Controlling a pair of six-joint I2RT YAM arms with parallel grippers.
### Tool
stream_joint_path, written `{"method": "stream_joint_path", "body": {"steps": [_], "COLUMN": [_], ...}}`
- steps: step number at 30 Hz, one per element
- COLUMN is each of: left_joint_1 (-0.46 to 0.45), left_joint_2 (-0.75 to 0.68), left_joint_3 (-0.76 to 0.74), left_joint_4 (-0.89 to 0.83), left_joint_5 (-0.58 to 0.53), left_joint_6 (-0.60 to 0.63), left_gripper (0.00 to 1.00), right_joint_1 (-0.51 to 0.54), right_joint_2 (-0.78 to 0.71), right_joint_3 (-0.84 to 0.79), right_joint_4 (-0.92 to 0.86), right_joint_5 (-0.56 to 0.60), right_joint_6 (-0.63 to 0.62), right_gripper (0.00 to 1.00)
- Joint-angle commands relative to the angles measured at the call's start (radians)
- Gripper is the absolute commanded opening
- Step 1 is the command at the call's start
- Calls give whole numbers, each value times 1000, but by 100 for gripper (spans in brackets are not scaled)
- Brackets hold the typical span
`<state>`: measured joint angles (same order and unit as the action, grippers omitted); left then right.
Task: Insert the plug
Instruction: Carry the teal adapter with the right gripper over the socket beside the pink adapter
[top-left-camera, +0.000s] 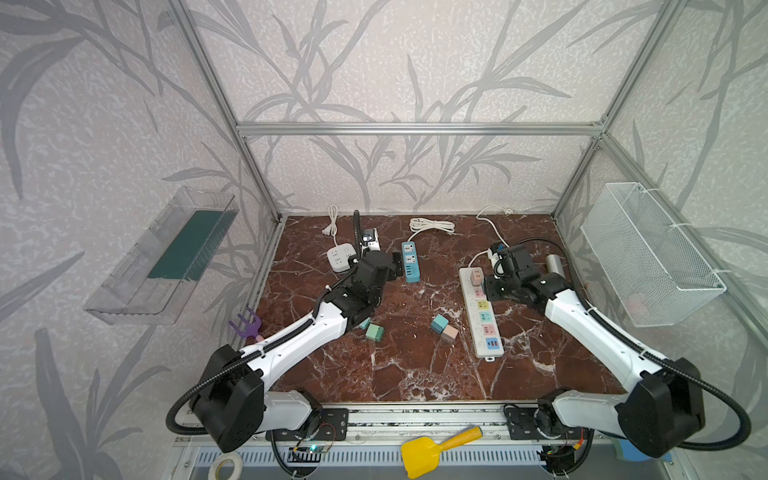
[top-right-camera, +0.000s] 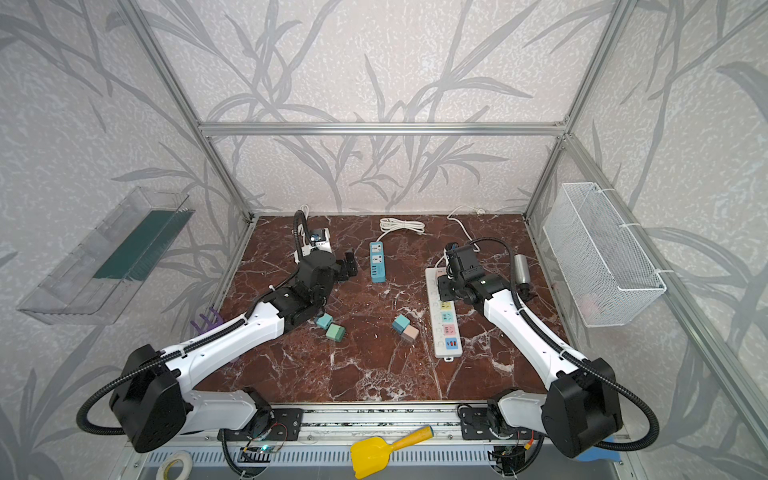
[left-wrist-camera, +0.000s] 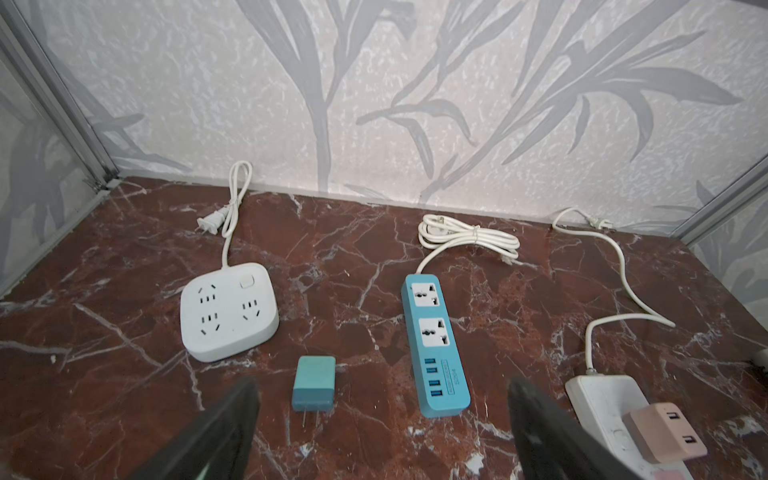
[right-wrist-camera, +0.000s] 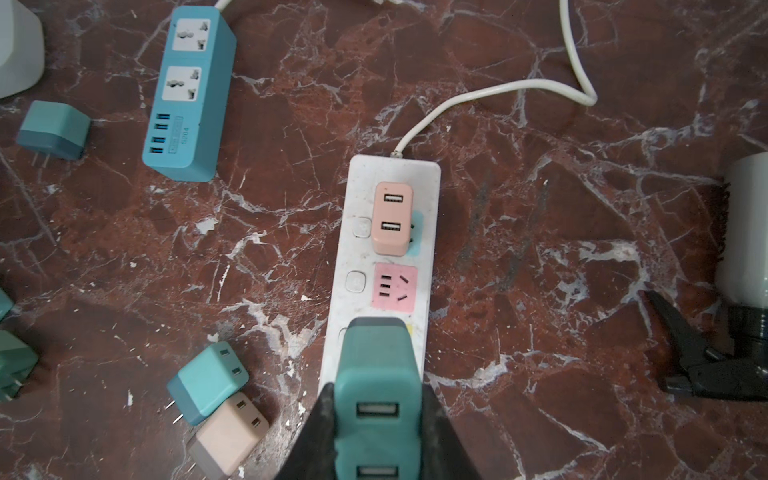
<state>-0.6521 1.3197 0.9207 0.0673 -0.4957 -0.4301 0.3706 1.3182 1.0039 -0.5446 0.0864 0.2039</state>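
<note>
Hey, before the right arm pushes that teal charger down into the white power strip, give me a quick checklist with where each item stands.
1. Grip: right gripper shut on the teal charger: ok.
2. Position: charger held over the white power strip, next to the free pink socket: ok.
3. Prongs lined up with the slots: cannot tell, the charger's body hides them.
4. Peach charger plugged in, apart from the teal one: ok.
5. Left gripper open, away from the strip: ok.
</note>
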Motion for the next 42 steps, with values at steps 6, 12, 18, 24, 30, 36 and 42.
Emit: {"method": "stream_joint_path", "body": {"steps": [6,12,18,24,30,36,42], "left_joint_1": [-1,-1,1,2,3,10,15], "left_joint_2": [-12,4,-3,-1,-1,2,4], "left_joint_3": [17,25,23,26,24,24,24], "left_joint_4": [-39,-59,-58,-61,-59,-60,-59], "left_joint_5": [38,60,59,69,71,84,89], "left_joint_6": [-112,-138,-134,-135,-135,-143,-148], "left_gripper": [92,92,92,92,92,91,91], "right_joint_1": [-24,-27,-35,-36,-44,-48,-49], "right_joint_2": [81,136,193,246,280,287,297], "right_joint_3": [24,31,66,89,101,84,87], "right_joint_4": [58,83,70,70,57,61,49], "right_joint_5": [-24,-20,-28,-29,-27,-29,-57], "right_joint_6": [6,3,15,19,26,34,46], "right_gripper": [0,0,0,0,0,0,0]}}
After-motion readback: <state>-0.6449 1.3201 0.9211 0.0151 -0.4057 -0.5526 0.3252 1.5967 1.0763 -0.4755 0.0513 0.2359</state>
